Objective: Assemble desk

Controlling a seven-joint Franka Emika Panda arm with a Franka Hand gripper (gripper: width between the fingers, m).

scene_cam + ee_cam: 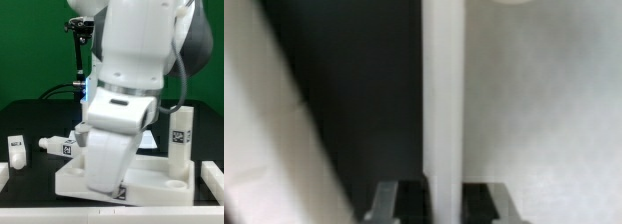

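**Entry: desk kit, part-assembled.**

**Step in hand (judged):** gripping and setting of the tabletop panel (160, 184). Panel flat on the dark surface (30, 120), lower centre of the exterior view, beneath the arm (125, 60).

**Jaws:** all but shut, pinched on a thin white edge (441, 100) running between the two dark fingertips (402, 203). Edge probably a rim of the tabletop panel; not certain from the wrist view.

**Legs:**
- Upright leg (180, 135), tagged, right of centre, at the panel's far right corner. Seated in the panel or only standing against it: cannot tell.
- Lying leg (58, 146), centre left, on the surface just beside the panel.
- Further leg (17, 150), far left, well apart from the panel.

**Next move (judged):** calls for keeping the panel level and square, then release and a reach toward one of the loose legs on the left.

**Surroundings:**
- White blocks at the lower left edge (4, 178) and lower right edge (212, 178), purpose unclear.
- Black stand (78, 55), upper left, behind the arm.

**In the way:** upright leg close by the arm on the right, at risk of a knock in any sideways swing. Panel's middle and the grip itself hidden by the arm in the exterior view.
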